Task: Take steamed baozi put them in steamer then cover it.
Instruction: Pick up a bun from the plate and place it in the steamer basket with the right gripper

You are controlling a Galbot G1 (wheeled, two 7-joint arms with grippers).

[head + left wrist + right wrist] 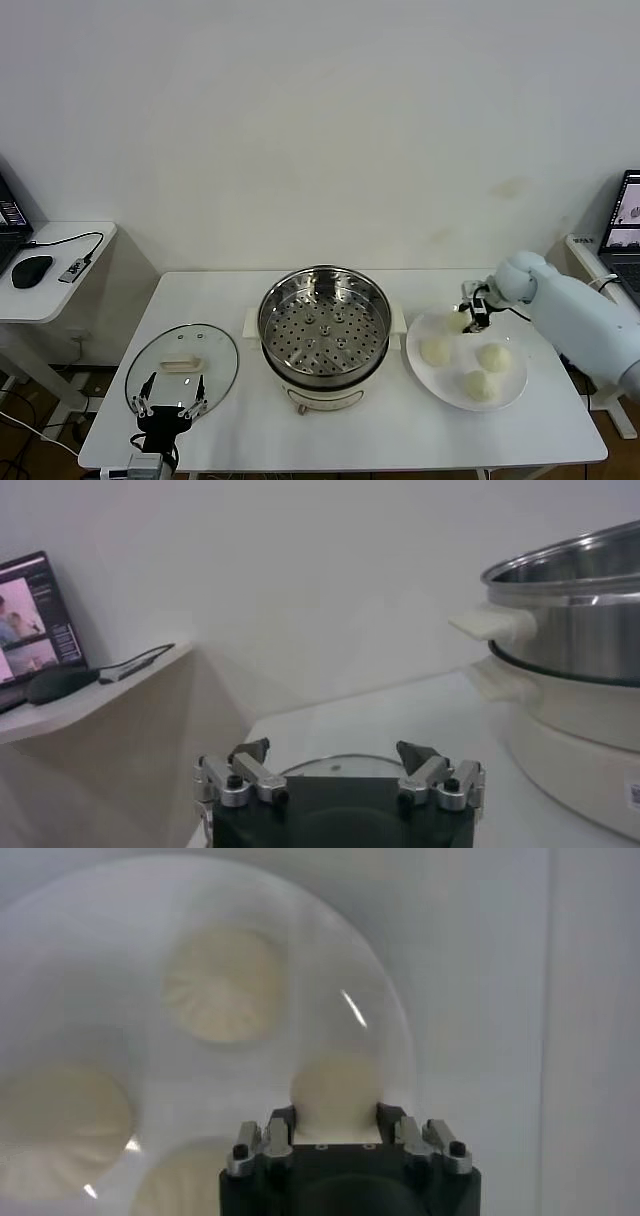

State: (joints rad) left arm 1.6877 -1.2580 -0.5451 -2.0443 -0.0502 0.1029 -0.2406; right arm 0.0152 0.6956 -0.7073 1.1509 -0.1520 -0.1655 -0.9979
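The steamer [324,325] stands open at the table's middle, its perforated tray bare. Its side also shows in the left wrist view [570,650]. My right gripper [472,314] is shut on one baozi [458,321] just above the far edge of the white plate [512,392]. In the right wrist view my right gripper [335,1113] has its fingers on both sides of that baozi [335,1083]. Three more baozi [436,351] [494,357] [479,384] lie on the plate. The glass cover [182,365] lies flat left of the steamer. My left gripper [170,405] is open at the cover's near edge.
A side desk [50,290] at the far left holds a mouse, a cable and a laptop. Another laptop [625,215] stands at the far right. The table's front edge [340,462] runs close below the steamer and the plate.
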